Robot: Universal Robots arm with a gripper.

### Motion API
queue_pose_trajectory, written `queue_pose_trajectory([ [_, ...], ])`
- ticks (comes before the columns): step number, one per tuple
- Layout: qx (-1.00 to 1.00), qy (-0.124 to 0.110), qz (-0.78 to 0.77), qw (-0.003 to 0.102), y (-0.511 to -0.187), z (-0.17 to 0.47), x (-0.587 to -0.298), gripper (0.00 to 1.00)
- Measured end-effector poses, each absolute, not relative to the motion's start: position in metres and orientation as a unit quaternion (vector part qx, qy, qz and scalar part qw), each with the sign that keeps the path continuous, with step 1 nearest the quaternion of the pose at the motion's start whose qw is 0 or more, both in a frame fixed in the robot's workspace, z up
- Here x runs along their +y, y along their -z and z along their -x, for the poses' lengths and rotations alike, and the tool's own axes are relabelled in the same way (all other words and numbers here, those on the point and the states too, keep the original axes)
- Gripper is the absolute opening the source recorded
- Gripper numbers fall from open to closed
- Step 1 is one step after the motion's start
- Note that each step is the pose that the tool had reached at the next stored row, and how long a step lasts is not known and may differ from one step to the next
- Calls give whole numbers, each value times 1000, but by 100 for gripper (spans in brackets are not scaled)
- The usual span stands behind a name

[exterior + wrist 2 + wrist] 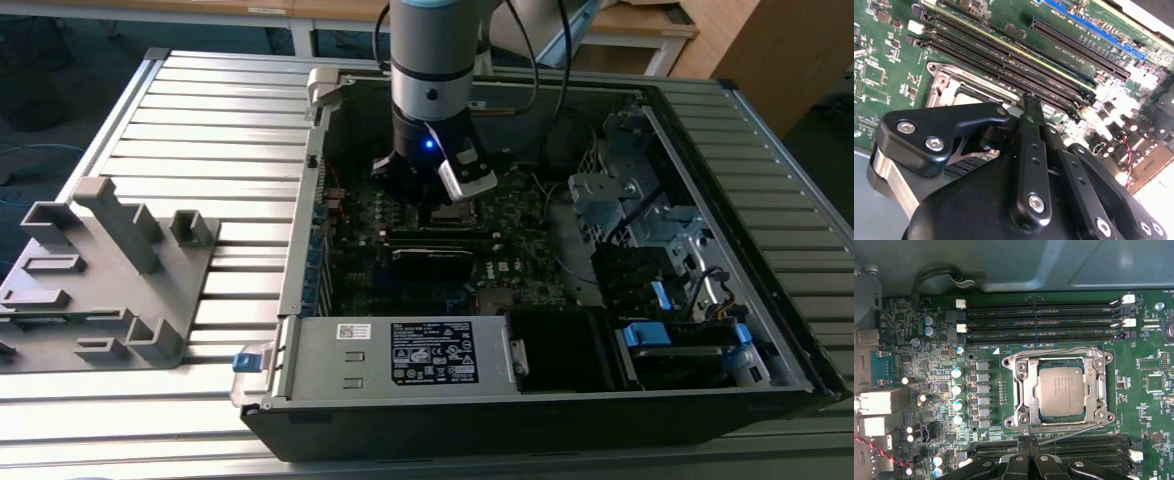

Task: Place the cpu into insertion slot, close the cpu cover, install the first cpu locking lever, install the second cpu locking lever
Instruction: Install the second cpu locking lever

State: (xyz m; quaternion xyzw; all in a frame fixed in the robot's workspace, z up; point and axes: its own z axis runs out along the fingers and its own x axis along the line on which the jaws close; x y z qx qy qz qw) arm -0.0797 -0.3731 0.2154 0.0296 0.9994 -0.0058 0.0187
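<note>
In the first wrist view the cpu (1060,390), a silver-grey square chip, lies flat in the insertion slot (1061,418). The silver cpu cover (1024,390) is folded down around it, and the chip shows through its window. One thin locking lever (1054,349) runs along the socket edge beside the memory slots. Another lever rod (1074,434) slants off the opposite edge toward my gripper (1029,440). The black fingers stand together, shut, with the tips just off that edge. In the second wrist view the gripper (1030,100) hangs over the cover (946,80). In the exterior view the gripper (447,205) is low inside the case.
Long black memory slots (1044,315) flank the socket on two sides. Capacitors (957,390) and rear ports (879,405) stand nearby. The open computer case (307,330) walls in the motherboard, with a power supply (400,355) and drive bays (641,240). A grey fixture (120,270) stands outside on the table.
</note>
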Motion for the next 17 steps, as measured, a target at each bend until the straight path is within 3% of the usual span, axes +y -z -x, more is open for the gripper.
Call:
queue_pose_trajectory([
  [17,999,6,-30,19,-211,80,-373,11],
])
